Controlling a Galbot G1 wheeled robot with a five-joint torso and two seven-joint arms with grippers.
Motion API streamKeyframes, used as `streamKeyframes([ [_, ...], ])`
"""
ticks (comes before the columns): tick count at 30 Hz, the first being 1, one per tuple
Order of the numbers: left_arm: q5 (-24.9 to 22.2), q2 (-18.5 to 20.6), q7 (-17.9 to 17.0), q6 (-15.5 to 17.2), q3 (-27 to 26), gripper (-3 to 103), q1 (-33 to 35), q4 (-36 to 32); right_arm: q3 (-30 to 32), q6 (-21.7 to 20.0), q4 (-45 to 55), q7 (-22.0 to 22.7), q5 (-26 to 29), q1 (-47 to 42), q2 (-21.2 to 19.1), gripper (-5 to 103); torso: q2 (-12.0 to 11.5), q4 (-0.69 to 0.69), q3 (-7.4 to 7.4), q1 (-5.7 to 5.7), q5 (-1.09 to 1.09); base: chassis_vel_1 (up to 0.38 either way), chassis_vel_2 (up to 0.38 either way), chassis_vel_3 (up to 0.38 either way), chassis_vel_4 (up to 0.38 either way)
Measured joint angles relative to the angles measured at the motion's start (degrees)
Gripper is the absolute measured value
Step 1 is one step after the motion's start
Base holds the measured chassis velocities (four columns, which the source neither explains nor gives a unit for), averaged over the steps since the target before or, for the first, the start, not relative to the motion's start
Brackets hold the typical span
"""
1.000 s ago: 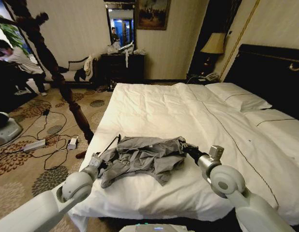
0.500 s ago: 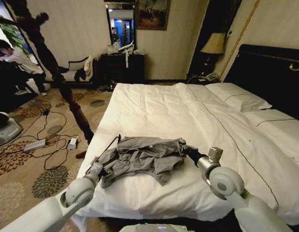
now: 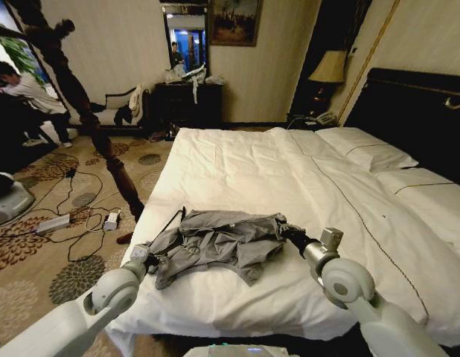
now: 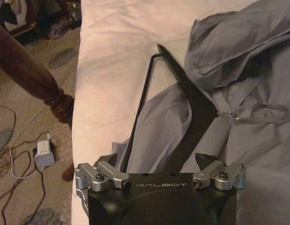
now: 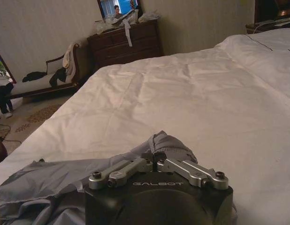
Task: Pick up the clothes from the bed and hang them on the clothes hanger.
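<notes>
Grey, creased clothes (image 3: 219,242) lie bunched near the bed's (image 3: 237,171) near edge, over a black clothes hanger (image 4: 182,101) (one corner pokes out left). Our left end effector (image 3: 149,259) is at their left edge, our right end effector (image 5: 156,157) pinched shut on their right edge; the left is open, not gripping.

Patterned carpet (image 3: 36,275) with tangled cables (image 3: 81,223) and white power adapter (image 3: 111,220). Dark turned-wood coat stand (image 3: 103,141) leaning across the carpet. Dark dresser (image 3: 189,104) against the far wall, mirror (image 3: 187,37) and framed painting (image 3: 234,21) above. Chair (image 3: 115,111) draped with garments beside the dresser. Bedside lamp (image 3: 329,68) at far right.
</notes>
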Motion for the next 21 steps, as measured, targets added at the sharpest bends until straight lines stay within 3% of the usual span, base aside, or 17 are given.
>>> streamKeyframes([
  [9, 1.20, -1.02, 1.97, 0.06, 0.90, 84, -0.58, 2.78, 0.19, -0.01, 0.06, -0.03, -0.17, -0.67, -0.08, 0, 0.00, -0.01, 0.00, 0.00, 0.00, 0.000, 0.000, 0.000, 0.000],
  [11, 1.69, -1.38, 2.64, 0.06, 1.00, 76, -0.58, 3.60, 0.23, -0.05, 0.02, -0.09, -0.43, -0.89, -0.12, 0, 0.00, -0.01, 0.00, 0.00, 0.00, 0.000, 0.000, 0.000, 0.000],
  [15, 1.87, -1.37, 3.02, 0.06, 0.98, 71, -0.45, 3.86, 0.21, -0.08, -0.07, -0.13, -0.48, -0.96, -0.14, 0, 0.00, -0.01, 0.00, 0.00, 0.00, 0.000, 0.000, 0.000, 0.000],
  [21, 1.71, -1.34, 3.17, 0.06, 0.83, 71, -0.55, 3.58, -0.06, -0.12, -0.18, -0.14, -0.43, -0.64, -0.11, 0, 0.00, -0.01, 0.00, 0.00, 0.00, 0.000, 0.000, 0.000, 0.000],
])
